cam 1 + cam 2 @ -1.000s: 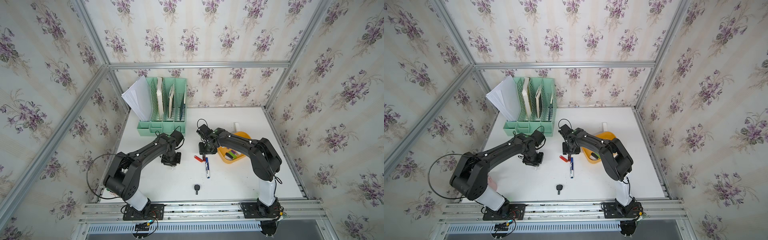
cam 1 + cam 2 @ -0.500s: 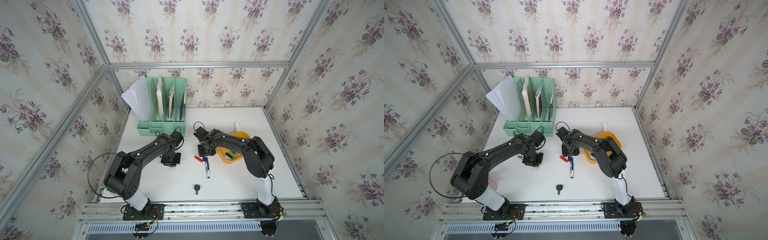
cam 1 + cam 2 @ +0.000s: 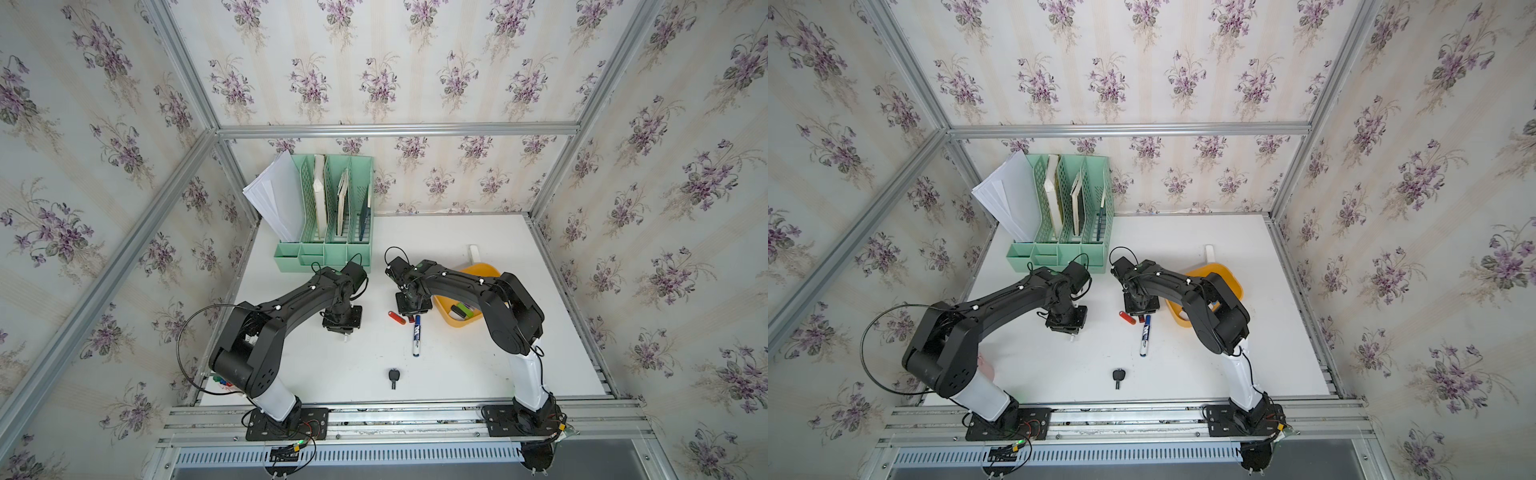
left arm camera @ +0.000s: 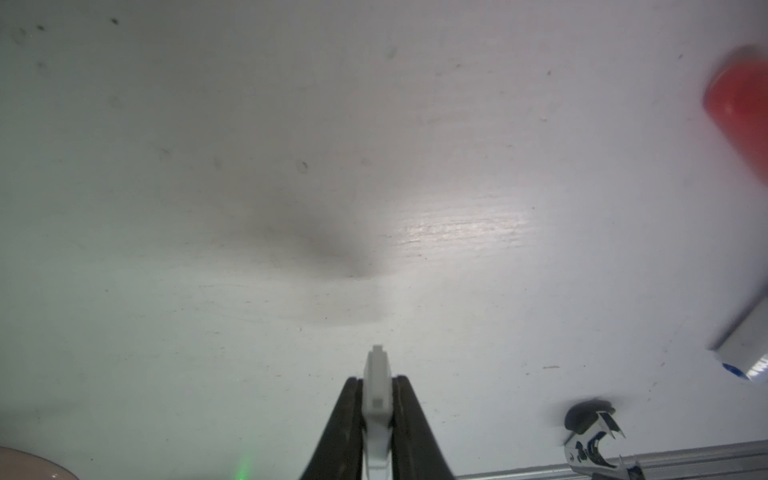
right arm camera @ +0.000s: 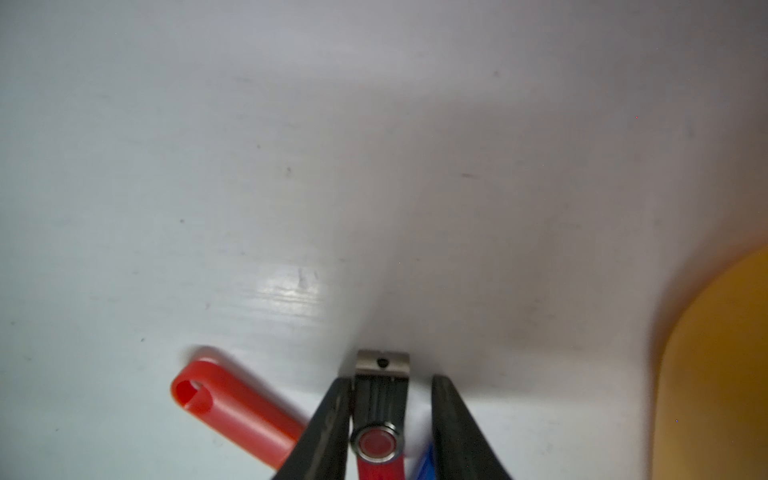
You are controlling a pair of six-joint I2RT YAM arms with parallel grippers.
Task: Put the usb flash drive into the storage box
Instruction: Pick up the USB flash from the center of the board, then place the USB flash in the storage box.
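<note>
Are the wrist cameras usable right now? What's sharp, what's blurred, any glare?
Right wrist view: usb flash drive sharp, storage box an orange blur at the edge, glare patch on the table. Left wrist view: red object and marker out of focus. In both top views: even light, scene sharp.

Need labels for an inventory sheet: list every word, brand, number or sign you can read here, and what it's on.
Marker: blue print on the white barrel, too small and blurred to read in both top views.
usb flash drive: no lettering shows on its metal end, black body or red pivot.
Books in the green organizer: no text legible.
Nothing else carries readable text.
</note>
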